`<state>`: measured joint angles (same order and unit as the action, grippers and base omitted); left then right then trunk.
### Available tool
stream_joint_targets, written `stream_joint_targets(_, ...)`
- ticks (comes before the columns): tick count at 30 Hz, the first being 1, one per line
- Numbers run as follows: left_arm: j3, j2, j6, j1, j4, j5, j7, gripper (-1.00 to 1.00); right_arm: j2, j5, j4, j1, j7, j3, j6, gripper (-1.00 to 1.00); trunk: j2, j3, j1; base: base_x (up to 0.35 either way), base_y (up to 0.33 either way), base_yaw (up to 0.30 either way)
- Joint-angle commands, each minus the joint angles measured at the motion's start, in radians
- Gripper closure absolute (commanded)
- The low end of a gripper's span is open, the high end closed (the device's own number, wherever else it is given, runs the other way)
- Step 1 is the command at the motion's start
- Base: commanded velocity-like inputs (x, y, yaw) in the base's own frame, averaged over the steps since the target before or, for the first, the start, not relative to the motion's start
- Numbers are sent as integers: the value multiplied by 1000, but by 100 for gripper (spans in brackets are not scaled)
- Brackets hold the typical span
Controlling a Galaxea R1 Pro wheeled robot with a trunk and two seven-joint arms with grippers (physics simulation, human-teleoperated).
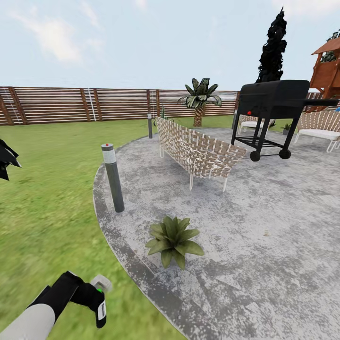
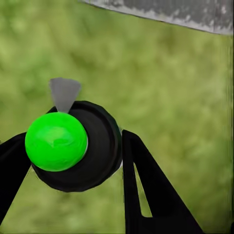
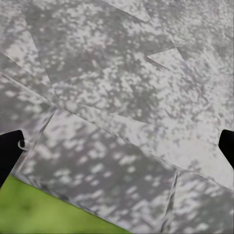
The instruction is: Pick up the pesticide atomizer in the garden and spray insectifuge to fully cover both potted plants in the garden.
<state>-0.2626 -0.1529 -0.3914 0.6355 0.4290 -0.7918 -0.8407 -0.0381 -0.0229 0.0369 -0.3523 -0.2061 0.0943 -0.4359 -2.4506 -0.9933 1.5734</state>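
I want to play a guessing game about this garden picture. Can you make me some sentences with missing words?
1. The left gripper is shut on the atomizer, whose round top is coloured ____.
2. The potted plant sits on the grey ____.
3. The black grill stands on the patio behind the wicker ____.
4. Under the left gripper lies green ____.

Missing words: green; patio; bench; grass

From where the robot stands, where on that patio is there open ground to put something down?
Bare paving spreads to the right of the potted plant, in front of the wicker bench and the black grill. A narrower strip lies between the plant and the grey bollard light. It is crowded at the back, around the bench, grill and white-framed chairs.
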Motion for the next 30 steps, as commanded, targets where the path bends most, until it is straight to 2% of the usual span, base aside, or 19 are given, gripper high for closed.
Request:
stream_joint_targets(1, 1, 2, -16, 5, 1, -6, -20, 100, 0, -3, 0, -1, -5, 8, -1, -100, 0, -1, 0, 0, 0, 0)
stream_joint_targets(6, 26, -2, -41, 10, 2, -10, -91, 100, -3, -7, 1, -1, -6, 4, -3, -100, 0, -1, 0, 0, 0, 0)
stream_joint_targets(10, 51, -6, -45, 4, 3, -13, -101, 100, -6, -8, 1, -1, -8, 3, -4, -100, 0, -1, 0, 0, 0, -1)
stream_joint_targets(13, 54, -13, -46, 9, 4, -13, -102, 100, -7, -13, 2, -1, -10, 1, -4, -100, 0, 0, 0, 0, 0, -118)
stream_joint_targets(17, 55, -12, -47, 11, 6, -13, -103, 100, -9, -38, 3, -1, -11, -1, -4, -100, 0, 3, 0, 12, 0, -241)
stream_joint_targets(19, 55, -7, -51, 13, 6, -13, -103, 100, -11, -65, 3, -1, -11, -1, -4, -100, 0, 4, 0, 231, 42, -270)
stream_joint_targets(25, 56, -3, -158, 41, 19, -11, -104, 100, -30, -106, 2, -1, -13, -1, -4, -100, 0, 8, 0, 314, 61, -279)
stream_joint_targets(28, 87, -2, -171, 45, 38, -10, -104, 100, -32, -112, 2, -1, -14, -1, -4, -100, 0, 10, 0, 334, 16, -281)
stream_joint_targets(30, 136, -1, -175, 45, 49, -10, -110, 100, -33, -124, 1, -1, -15, -1, -4, -100, 0, 11, 0, 336, 5, -282)
